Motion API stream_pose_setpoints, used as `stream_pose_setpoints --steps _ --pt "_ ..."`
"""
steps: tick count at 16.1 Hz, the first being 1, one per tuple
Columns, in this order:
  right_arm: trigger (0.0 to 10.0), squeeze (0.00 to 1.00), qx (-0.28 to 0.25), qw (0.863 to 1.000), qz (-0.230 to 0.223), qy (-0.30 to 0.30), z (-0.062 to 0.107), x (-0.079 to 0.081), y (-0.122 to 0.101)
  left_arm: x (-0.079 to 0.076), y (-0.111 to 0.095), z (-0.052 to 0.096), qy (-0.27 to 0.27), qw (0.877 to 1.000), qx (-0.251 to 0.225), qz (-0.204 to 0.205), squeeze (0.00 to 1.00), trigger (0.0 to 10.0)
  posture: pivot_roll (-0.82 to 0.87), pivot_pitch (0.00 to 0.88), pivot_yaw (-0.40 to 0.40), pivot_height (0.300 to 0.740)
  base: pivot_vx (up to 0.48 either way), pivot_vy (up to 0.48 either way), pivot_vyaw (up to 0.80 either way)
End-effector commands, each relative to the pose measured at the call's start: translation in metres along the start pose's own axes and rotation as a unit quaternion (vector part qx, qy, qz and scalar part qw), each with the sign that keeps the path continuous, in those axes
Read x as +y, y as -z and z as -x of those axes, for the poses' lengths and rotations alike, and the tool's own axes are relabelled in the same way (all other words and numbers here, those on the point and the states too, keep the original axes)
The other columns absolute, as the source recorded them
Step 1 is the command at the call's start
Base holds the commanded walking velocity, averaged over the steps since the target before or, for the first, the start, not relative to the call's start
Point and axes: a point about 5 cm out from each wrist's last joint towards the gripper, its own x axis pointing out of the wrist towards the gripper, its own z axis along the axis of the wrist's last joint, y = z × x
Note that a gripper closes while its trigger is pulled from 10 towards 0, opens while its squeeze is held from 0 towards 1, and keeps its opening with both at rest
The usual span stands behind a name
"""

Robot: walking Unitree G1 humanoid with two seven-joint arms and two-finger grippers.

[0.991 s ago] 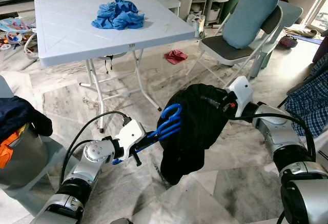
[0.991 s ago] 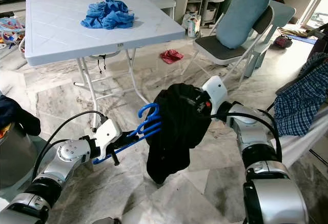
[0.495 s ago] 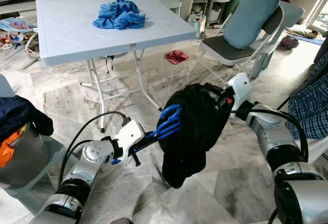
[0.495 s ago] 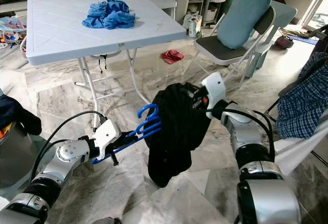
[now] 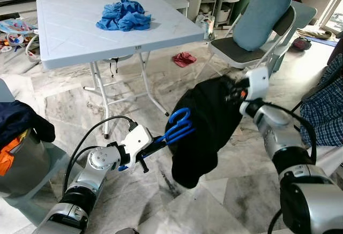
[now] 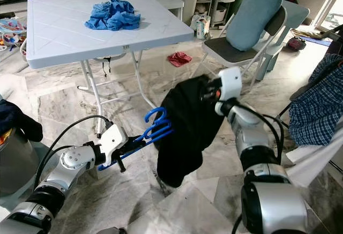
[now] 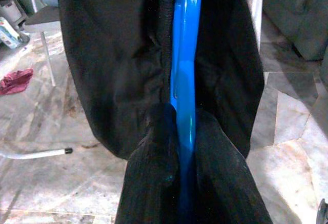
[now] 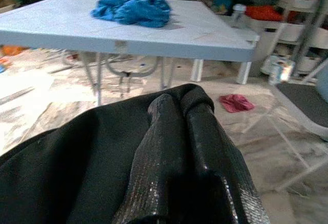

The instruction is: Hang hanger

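A blue plastic hanger (image 5: 177,128) sticks out from my left gripper (image 5: 146,151), which is shut on its lower end; the hook points up and to the right. A black garment (image 5: 206,124) hangs over the hanger's far end and droops toward the floor. In the left wrist view the blue hanger (image 7: 185,80) runs straight away from me, with the black garment (image 7: 102,70) folded around both sides. My right gripper (image 5: 234,90) is shut on the garment's upper edge and holds it up. In the right wrist view the fingers pinch the black garment (image 8: 169,147).
A white folding table (image 5: 75,38) with a crumpled blue cloth (image 5: 124,15) stands ahead. A folding chair with a blue cushion (image 5: 260,22) is to the right, a red rag (image 5: 184,59) on the marble floor between. A bin with dark clothes (image 5: 21,132) sits at left, plaid fabric (image 5: 327,103) at right.
My right gripper has risen and shifted right, pulling the garment's top edge up and across the hanger. The left gripper and hanger have stayed nearly still.
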Motion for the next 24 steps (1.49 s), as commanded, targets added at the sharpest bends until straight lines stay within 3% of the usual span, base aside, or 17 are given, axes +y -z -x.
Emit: stream_pose_setpoints --steps 1,5,6,7,10,14,16,17,19,20,21,22,23,24 --pt "0.0 0.0 -0.009 0.999 -0.007 0.035 -0.002 -0.008 -0.008 0.004 -0.009 0.0 -0.018 0.999 -0.032 -0.002 0.0 0.0 -0.11 0.0 -0.041 0.74 0.0 0.0 0.0" --pt "0.0 0.0 -0.032 0.992 0.007 0.119 -0.002 -0.024 -0.022 -0.006 -0.003 0.002 -0.029 0.998 -0.04 0.028 0.0 0.0 -0.1 0.0 -0.045 0.74 0.0 0.0 0.0" --pt "0.0 0.0 -0.041 0.988 0.018 0.149 -0.001 -0.03 -0.028 -0.009 0.0 0.003 -0.03 0.998 -0.04 0.041 0.0 0.0 -0.1 0.0 -0.045 0.74 0.0 0.0 0.0" --pt "0.0 0.0 -0.066 0.974 0.032 0.215 0.002 -0.044 -0.044 -0.015 0.009 0.009 -0.017 0.999 -0.021 0.045 0.0 0.0 -0.1 0.0 -0.046 0.74 0.0 0.0 0.0" --pt "0.0 0.0 -0.085 0.967 0.043 0.236 0.003 -0.049 -0.056 -0.017 0.015 0.012 0.002 0.999 0.008 0.033 0.0 0.0 -0.1 0.0 -0.046 0.74 0.0 0.0 0.0" --pt "0.0 0.0 -0.11 0.951 0.098 0.271 0.003 -0.054 -0.076 -0.013 0.021 0.019 0.027 0.998 0.053 0.021 0.0 0.0 -0.1 0.0 -0.039 0.74 0.0 0.0 0.0" --pt "0.0 0.0 -0.091 0.933 0.14 0.319 0.01 -0.065 -0.076 -0.012 0.021 0.027 0.014 0.998 0.048 0.023 0.0 0.0 -0.09 0.0 -0.038 0.74 0.0 0.0 0.0" --pt "0.0 0.0 -0.084 0.928 0.144 0.333 0.013 -0.069 -0.073 -0.012 0.02 0.031 0.003 0.999 0.043 0.027 0.0 0.0 -0.09 0.0 -0.037 0.74 0.0 0.0 0.0" --pt "0.0 0.0 -0.061 0.931 0.144 0.33 0.017 -0.072 -0.061 -0.001 0.019 0.039 -0.1 0.994 0.027 0.044 0.0 0.0 -0.09 0.0 -0.037 0.74 0.0 0.0 0.0" --pt "0.0 0.0 -0.049 0.937 0.152 0.31 0.018 -0.068 -0.051 0.014 0.022 0.045 -0.221 0.972 0.03 0.068 0.0 0.0 -0.08 0.0 -0.038 0.74 0.0 0.0 0.0" --pt "0.0 0.0 -0.045 0.94 0.15 0.303 0.018 -0.067 -0.048 0.016 0.022 0.045 -0.24 0.967 0.026 0.075 0.0 0.8 -0.08 0.0 -0.038 0.74 0.0 0.0 0.0" --pt "0.0 0.0 -0.031 0.951 0.133 0.277 0.019 -0.062 -0.035 0.023 0.02 0.048 -0.305 0.946 0.014 0.11 0.0 4.5 -0.08 0.0 -0.038 0.74 0.0 0.0 0.0" --pt "0.0 0.0 -0.024 0.957 0.126 0.259 0.019 -0.059 -0.029 0.025 0.021 0.047 -0.338 0.933 0.023 0.125 0.0 6.1 -0.08 0.0 -0.038 0.74 0.0 0.0 0.0" --pt "0.0 0.0 -0.023 0.961 0.119 0.249 0.02 -0.056 -0.025 0.027 0.017 0.044 -0.352 0.928 0.023 0.118 0.0 10.0 -0.08 0.0 -0.035 0.74 0.0 0.0 0.0"
